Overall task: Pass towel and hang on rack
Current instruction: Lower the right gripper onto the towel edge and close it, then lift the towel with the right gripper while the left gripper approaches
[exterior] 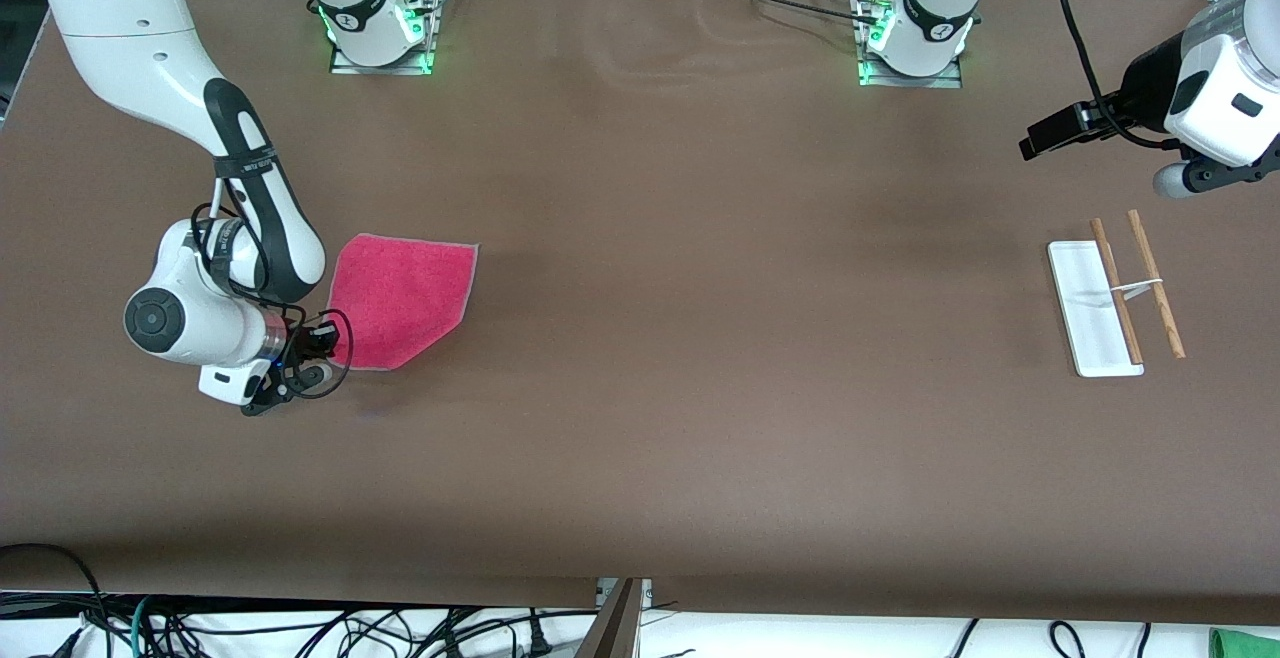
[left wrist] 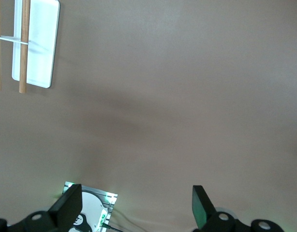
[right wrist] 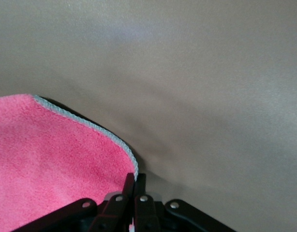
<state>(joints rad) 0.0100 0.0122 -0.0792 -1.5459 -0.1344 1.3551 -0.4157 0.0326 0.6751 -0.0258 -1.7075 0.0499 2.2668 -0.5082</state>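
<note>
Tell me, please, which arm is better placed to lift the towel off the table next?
The right arm. The right gripper is already shut on the edge of the towel, which lies flat at that arm's end. The left gripper waits open above the rack, with no cloth near it.

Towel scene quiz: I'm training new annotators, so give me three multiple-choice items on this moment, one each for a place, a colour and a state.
1. Where is the rack?
A. toward the left arm's end of the table
B. toward the right arm's end
C. on the towel

2. What colour is the towel face that shows?
A. green
B. white
C. pink-red

3. What is the right gripper doing?
A. hanging open
B. shut on the towel's edge
C. holding the rack

Answers: 1 A, it stands under the open left gripper. 2 C, both views show pink. 3 B, fingers pinch the grey-edged rim.
</note>
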